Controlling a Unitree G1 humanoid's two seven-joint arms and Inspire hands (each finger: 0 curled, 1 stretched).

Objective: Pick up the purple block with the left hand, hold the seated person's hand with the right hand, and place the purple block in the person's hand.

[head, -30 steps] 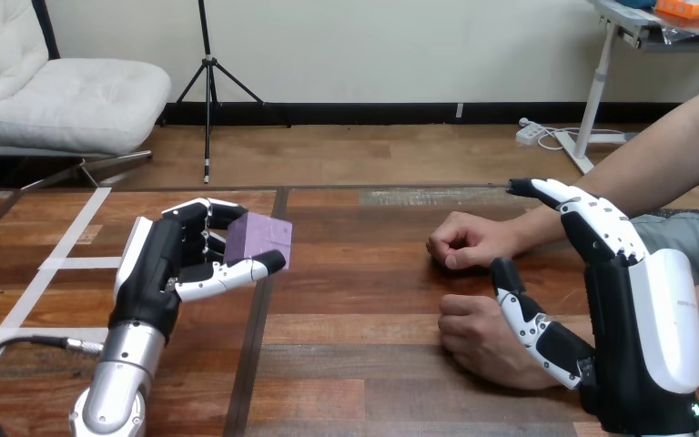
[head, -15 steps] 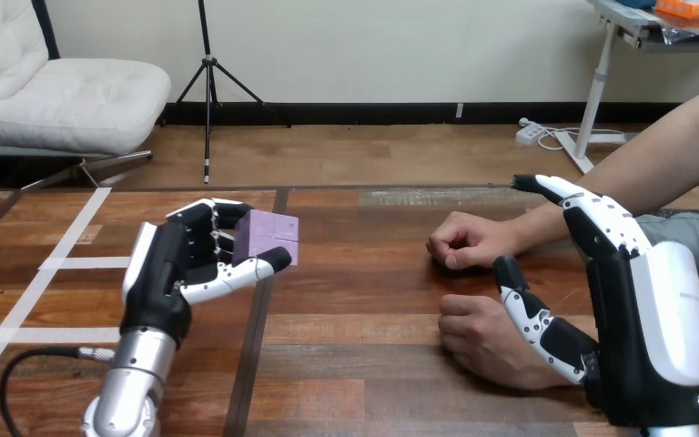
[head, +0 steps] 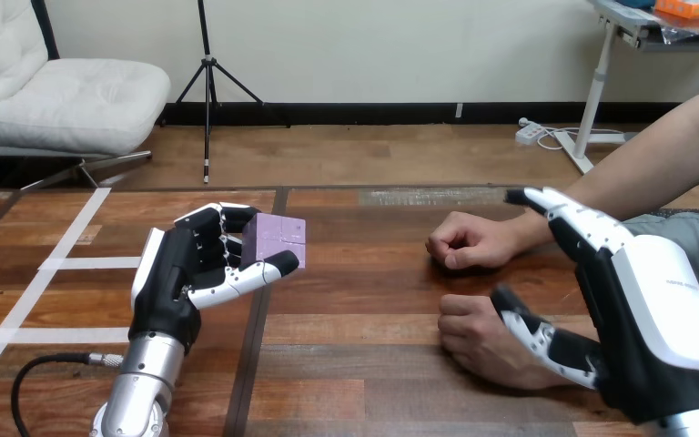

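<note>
Presently the left hand (head: 187, 278) stands raised over the left part of the desk (head: 373, 300), palm turned toward the middle, and it holds the purple block (head: 276, 238). Its fingers (head: 223, 218) curl over the block's top and left side, while the thumb (head: 253, 273) runs along under the block's lower front edge, so the block sits pinched at the fingertips and juts out to the right of the palm. The block appears lifted clear of the wood, just beside a dark seam between the boards. Well apart from it, at the right, both of the person's hands lie on the desk as loose fists: the person's farther hand (head: 462, 240) and, closer to the robot, the person's nearer hand (head: 475, 335). The right hand (head: 646, 314) hovers at the wrist of that nearer hand with its fingers (head: 560, 211) stretched out straight and spread wide from the thumb (head: 532, 330). The thumb crosses in front of the wrist, though whether it touches cannot be told, and nothing is gripped.
</note>
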